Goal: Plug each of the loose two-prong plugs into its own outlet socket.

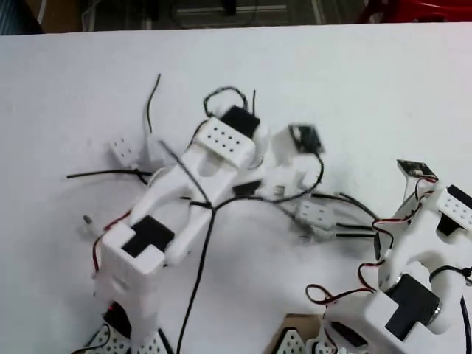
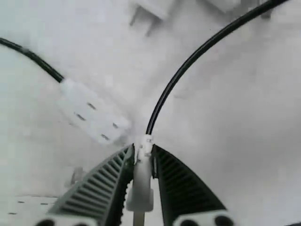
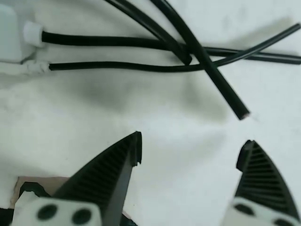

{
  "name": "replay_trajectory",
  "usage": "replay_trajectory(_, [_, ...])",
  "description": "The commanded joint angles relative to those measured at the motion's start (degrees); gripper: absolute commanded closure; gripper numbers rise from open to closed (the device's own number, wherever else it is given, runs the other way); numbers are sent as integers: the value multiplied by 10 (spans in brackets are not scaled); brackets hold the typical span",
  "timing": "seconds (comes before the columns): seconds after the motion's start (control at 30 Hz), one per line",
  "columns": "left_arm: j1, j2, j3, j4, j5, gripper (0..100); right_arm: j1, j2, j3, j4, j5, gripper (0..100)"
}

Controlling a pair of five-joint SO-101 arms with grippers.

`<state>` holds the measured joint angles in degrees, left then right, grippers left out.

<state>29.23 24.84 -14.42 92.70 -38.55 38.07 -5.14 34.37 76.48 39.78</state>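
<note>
From where I stand, the left arm [image 1: 169, 214] stretches from the near left edge of the white table [image 1: 383, 88] toward its middle. The left claw [image 2: 142, 150] is pinching a small white plastic plug [image 2: 140, 183], its ribbed dark fingers [image 2: 106, 188] pressed against either side. A thin black cord [image 2: 188, 61] runs out of the plug's far end and curves away over the table.

Just beside the claw tips lies a white rectangular socket block [image 2: 91, 115], flat on the table with its slots facing up and its own black lead trailing off; the plug is not in it. Beyond it sits another white plug with two bare prongs [image 2: 153, 7], loose on the table. From above, one white socket block [image 1: 317, 214] lies right of centre, and a second socket block [image 1: 124, 151] is well off to the left.

The right arm [image 1: 413, 295] sits at the near right corner. The right claw [image 3: 192, 146] is spread wide above bare table and grips nothing, with a tangle of loose black cables [image 3: 188, 47] crossing ahead of it
</note>
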Motion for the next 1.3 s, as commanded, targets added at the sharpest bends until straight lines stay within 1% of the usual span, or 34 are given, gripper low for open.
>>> replay_trajectory(0.0, [-23, -29, 109, -63, -5, 976, 2, -20, -2, -5, -1, 676])
replay_trajectory(0.1, [-32, -31, 206, -181, -5, 976, 3, -20, -2, -6, -1, 676])
replay_trajectory(0.17, [-24, -31, 243, -247, -4, 976, 3, -20, -2, -8, 0, 676])
replay_trajectory(0.2, [-15, -31, 253, -270, 4, 976, 3, -20, -2, -15, -1, 676])
replay_trajectory(0.27, [7, -39, 254, -284, 27, 976, 4, -20, -1, -28, 0, 676])
replay_trajectory(0.37, [39, -48, 256, -286, 40, 972, 9, -20, -1, -29, 3, 676])
replay_trajectory(0.47, [47, -51, 264, -281, 39, 962, 10, -20, -1, -29, 4, 676])
replay_trajectory(0.6, [24, -51, 254, -254, 39, 854, 8, -20, -1, -29, 4, 676])
replay_trajectory(0.67, [19, -51, 248, -241, 39, 819, 7, -20, -1, -29, 4, 676])
replay_trajectory(0.77, [19, -51, 243, -217, 37, 832, 8, -20, -1, -29, 4, 676])
replay_trajectory(0.93, [14, -51, 243, -185, -9, 835, 8, -20, -1, -29, 1, 676])
replay_trajectory(1.27, [-69, -51, 244, -189, -14, 835, 0, -20, 21, -31, -1, 676])
